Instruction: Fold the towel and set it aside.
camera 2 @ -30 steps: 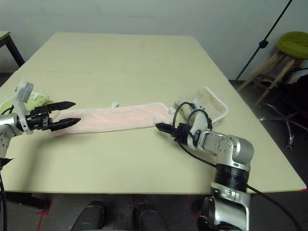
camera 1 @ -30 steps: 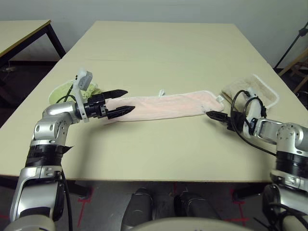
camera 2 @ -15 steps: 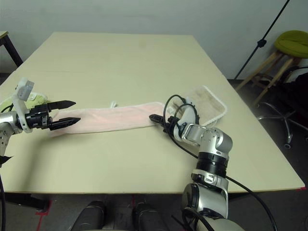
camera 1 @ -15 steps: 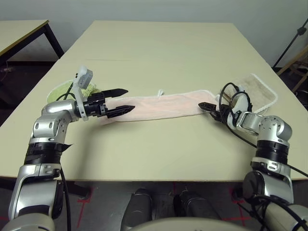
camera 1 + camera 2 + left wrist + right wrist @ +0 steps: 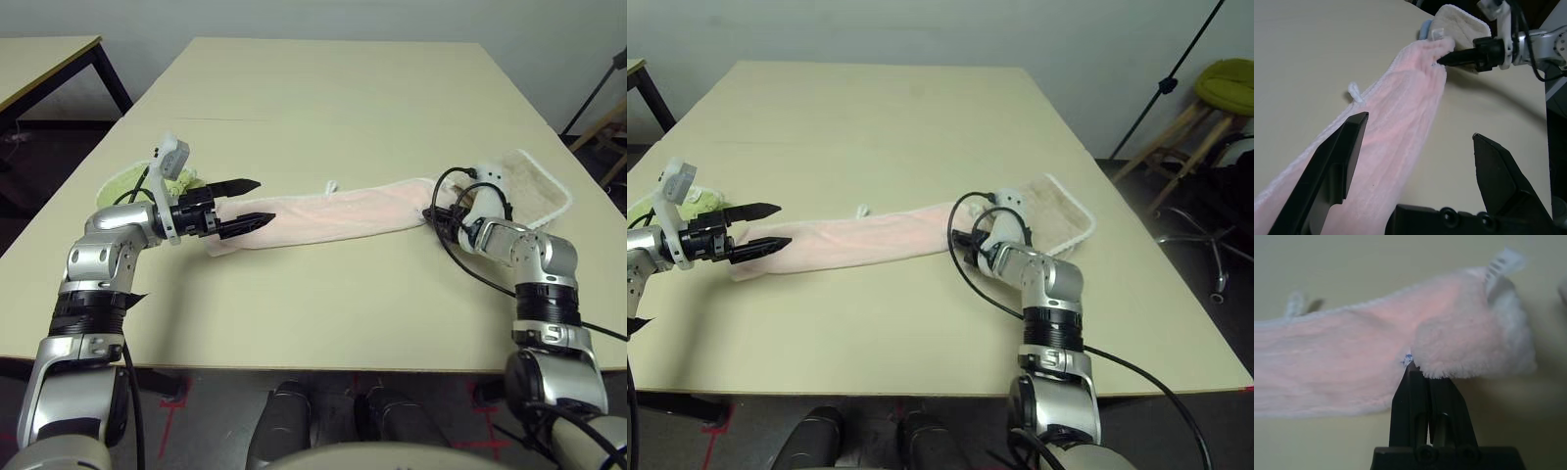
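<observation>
The towel [image 5: 333, 211], pale pink with white edging, lies as a long narrow strip across the middle of the table. My left gripper [image 5: 263, 201] is open at the strip's left end, its two black fingers [image 5: 1347, 152] spread wide over the cloth with nothing between them. My right gripper [image 5: 431, 213] is at the strip's right end, shut on the towel's corner [image 5: 1459, 352]. That corner bunches up over the closed fingertips, and a small white label sticks out beside it.
A folded light-green towel [image 5: 122, 183] lies behind my left wrist near the table's left edge. A folded beige towel [image 5: 534, 186] lies just right of my right gripper. A second table [image 5: 39, 59] stands far left, and a green stool [image 5: 1225, 83] stands far right.
My right gripper has moved in from the right to the towel's right end and shut on its corner, nudging that end. The left arm has stayed still and open.
</observation>
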{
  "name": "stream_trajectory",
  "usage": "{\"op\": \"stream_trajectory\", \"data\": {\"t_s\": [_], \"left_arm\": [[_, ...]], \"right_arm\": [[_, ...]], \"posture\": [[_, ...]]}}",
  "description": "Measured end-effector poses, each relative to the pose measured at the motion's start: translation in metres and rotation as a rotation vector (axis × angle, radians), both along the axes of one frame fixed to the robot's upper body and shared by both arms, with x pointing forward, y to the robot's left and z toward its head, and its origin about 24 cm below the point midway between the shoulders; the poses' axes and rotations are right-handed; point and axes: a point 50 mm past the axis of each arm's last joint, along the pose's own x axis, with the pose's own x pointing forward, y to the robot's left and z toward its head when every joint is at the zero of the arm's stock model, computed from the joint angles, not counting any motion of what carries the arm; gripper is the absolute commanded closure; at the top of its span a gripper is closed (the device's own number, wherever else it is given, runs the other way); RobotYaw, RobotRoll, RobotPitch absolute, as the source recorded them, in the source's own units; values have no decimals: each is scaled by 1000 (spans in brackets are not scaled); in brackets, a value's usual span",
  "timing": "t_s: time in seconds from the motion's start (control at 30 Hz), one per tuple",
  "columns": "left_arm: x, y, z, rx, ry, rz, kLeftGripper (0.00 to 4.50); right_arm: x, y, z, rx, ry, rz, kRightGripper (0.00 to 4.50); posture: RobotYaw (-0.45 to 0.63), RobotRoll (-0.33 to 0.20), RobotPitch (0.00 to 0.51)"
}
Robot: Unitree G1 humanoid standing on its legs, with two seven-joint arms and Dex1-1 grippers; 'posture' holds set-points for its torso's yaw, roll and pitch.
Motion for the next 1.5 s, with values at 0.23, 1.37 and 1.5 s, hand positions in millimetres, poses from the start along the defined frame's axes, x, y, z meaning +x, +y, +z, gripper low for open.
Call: {"op": "stream_trajectory", "data": {"t_s": [0.23,1.37,1.5], "left_arm": [[0,0,-1,-1,1,11,0],[-4,13,-9,23,27,120,0],[-2,11,-7,25,20,119,0]], "right_arm": [[-11,41,11,-90,-70,275,4448],[-23,89,33,-441,-209,810,48],[-28,86,36,-429,-185,868,48]], "posture": [[104,0,86],[128,0,77],[124,0,73]]}}
